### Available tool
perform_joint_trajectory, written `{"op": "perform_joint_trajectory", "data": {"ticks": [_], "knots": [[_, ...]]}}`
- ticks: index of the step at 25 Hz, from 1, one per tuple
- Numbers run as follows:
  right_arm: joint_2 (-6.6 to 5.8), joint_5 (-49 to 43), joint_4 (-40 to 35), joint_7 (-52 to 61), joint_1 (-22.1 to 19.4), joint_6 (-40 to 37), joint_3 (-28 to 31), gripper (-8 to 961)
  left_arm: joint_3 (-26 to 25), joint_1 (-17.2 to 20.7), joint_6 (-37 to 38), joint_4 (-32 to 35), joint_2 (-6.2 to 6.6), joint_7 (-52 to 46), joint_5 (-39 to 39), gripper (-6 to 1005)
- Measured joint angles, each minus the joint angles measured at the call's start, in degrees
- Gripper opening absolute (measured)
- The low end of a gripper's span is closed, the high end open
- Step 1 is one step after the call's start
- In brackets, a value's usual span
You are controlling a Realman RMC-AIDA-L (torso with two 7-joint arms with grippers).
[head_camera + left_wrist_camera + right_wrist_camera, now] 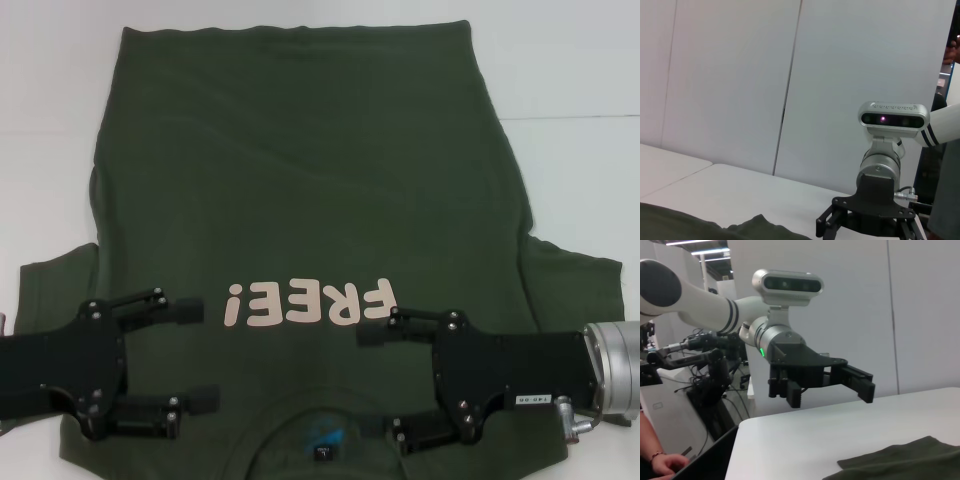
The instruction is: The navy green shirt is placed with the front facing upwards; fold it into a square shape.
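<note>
The navy green shirt (300,180) lies flat on the white table (560,60), front up, with pale pink "FREE!" lettering (310,300) and the neck label (325,440) at the near edge. Both sleeves spread out to the sides. My left gripper (195,355) hovers over the near left of the shirt beside the collar, open, fingers pointing inward. My right gripper (378,382) mirrors it on the near right, open, with nothing between its fingers. The right wrist view shows the left gripper (827,390) above the table and a fold of shirt (905,460).
White wall panels (740,75) stand behind the table. In the right wrist view a person's hand (660,462) and cabled equipment (700,360) sit beyond the table's side. Bare table surface (50,120) surrounds the shirt on the left, right and far sides.
</note>
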Motion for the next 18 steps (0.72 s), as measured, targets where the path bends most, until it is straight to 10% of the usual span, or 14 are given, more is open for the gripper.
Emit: {"op": "perform_joint_trajectory", "data": {"ticks": [18], "knots": [[-0.28,3.93,0.36,3.25,-0.18,1.88,-0.43,926,0.00,-0.19,-0.30,-0.09,0.02,-0.08,0.11,934]]}}
